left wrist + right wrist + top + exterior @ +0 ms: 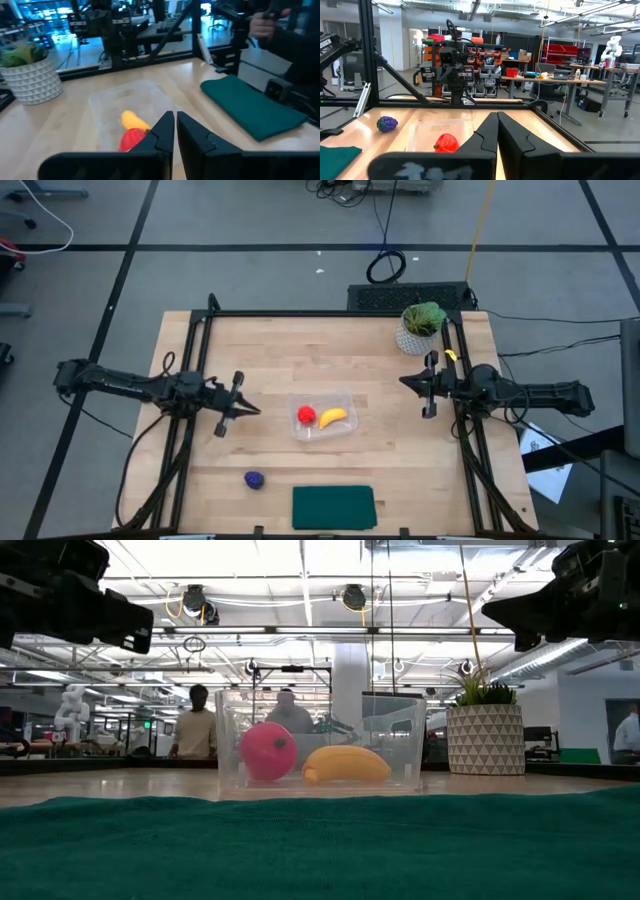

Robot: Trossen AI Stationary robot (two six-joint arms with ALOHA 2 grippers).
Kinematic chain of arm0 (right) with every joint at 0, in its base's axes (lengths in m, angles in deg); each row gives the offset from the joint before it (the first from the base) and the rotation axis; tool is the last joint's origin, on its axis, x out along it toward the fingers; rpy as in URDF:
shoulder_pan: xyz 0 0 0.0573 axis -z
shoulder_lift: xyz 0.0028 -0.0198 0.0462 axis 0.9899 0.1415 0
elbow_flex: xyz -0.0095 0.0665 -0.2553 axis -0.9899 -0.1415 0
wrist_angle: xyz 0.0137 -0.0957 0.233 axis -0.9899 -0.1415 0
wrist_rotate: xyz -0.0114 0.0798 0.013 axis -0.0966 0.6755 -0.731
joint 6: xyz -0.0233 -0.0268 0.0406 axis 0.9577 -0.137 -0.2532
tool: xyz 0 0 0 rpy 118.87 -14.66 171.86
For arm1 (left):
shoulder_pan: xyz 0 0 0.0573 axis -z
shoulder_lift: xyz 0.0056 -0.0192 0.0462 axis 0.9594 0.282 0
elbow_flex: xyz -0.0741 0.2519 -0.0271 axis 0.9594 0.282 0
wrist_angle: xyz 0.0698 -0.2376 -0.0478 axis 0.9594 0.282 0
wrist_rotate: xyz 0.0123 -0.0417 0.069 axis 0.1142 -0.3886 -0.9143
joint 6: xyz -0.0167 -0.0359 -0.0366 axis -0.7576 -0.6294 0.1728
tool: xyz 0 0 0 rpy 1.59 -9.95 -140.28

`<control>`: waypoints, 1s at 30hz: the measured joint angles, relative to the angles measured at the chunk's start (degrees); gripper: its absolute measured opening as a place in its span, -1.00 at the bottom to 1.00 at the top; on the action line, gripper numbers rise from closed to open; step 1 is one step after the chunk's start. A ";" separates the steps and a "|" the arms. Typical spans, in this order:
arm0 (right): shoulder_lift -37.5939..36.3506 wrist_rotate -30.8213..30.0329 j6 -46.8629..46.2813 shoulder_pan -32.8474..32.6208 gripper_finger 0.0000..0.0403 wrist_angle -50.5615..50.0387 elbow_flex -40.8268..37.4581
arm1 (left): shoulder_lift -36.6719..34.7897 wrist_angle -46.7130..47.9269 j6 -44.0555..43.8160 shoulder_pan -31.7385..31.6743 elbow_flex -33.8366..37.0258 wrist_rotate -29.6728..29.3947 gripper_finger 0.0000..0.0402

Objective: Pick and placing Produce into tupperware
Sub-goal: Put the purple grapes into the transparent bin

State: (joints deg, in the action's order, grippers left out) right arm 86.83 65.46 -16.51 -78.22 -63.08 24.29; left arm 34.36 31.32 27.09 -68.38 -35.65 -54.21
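Observation:
The clear tupperware (322, 416) rests flat on the table's middle; inside lie the red round piece (306, 415) and the yellow banana (333, 417), also seen in the low view as red piece (268, 752) and banana (346, 764). The dark purple lump (255, 479) sits on the wood near the front edge, left of the mat; the purple lump (386, 123) also shows in the right wrist view. My left gripper (252, 410) hovers shut left of the tupperware, its tips pointing at it. My right gripper (404, 381) hangs shut right of the tupperware, near the plant.
A dark green mat (333, 506) lies at the near edge, filling the low view's foreground. A leafy plant in a white pot (418, 328) stands at the far right corner beside my right arm. Bare wood lies between tupperware, lump and mat. People show in the room behind.

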 joint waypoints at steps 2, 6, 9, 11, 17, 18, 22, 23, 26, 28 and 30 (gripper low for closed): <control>0.00 0.00 0.00 0.00 -1.00 -0.31 -0.02 | 0.02 -0.25 -0.04 1.06 0.00 0.00 -0.87; 0.00 0.00 0.01 0.00 -1.00 -1.07 -0.02 | 0.02 -3.71 0.05 3.42 0.00 0.46 -0.87; 0.02 0.00 0.04 0.00 -1.00 -1.62 -0.04 | 0.00 -6.69 -0.02 5.23 -0.27 0.40 -0.87; 0.02 0.00 0.02 0.00 -1.00 -1.62 -0.07 | 0.02 -6.88 -0.05 6.07 -1.31 -0.20 -0.87; 0.02 0.00 0.04 0.00 -1.00 -1.62 -0.07 | 0.02 -4.84 -0.58 7.05 -5.36 -2.35 -0.87; 0.01 0.00 0.04 0.00 -1.00 -1.62 -0.07 | 0.02 -3.38 -0.59 7.19 -6.37 -3.11 -0.87; 0.00 0.00 0.09 0.00 -1.00 -1.64 -0.07 | 0.79 2.92 -1.28 7.63 -10.75 -6.01 -0.87; 0.02 0.00 0.09 0.00 -1.00 -1.64 -0.07 | 1.19 4.18 -1.39 7.74 -11.88 -6.10 -0.87; 0.00 0.00 0.11 0.00 -1.00 -1.67 -0.07 | 3.23 7.45 -1.25 8.25 -15.10 -6.10 -0.87; 0.00 0.00 0.11 0.00 -1.00 -1.67 -0.09 | 4.65 9.25 -1.19 8.41 -16.94 -6.10 -0.87; 0.02 0.00 0.13 0.00 -1.00 -1.67 -0.09 | 6.36 9.97 -1.18 8.41 -18.38 -6.10 -0.87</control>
State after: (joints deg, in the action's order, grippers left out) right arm 86.84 65.46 -16.38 -78.22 -64.74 24.21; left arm 40.72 41.28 25.92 -59.97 -54.03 -60.31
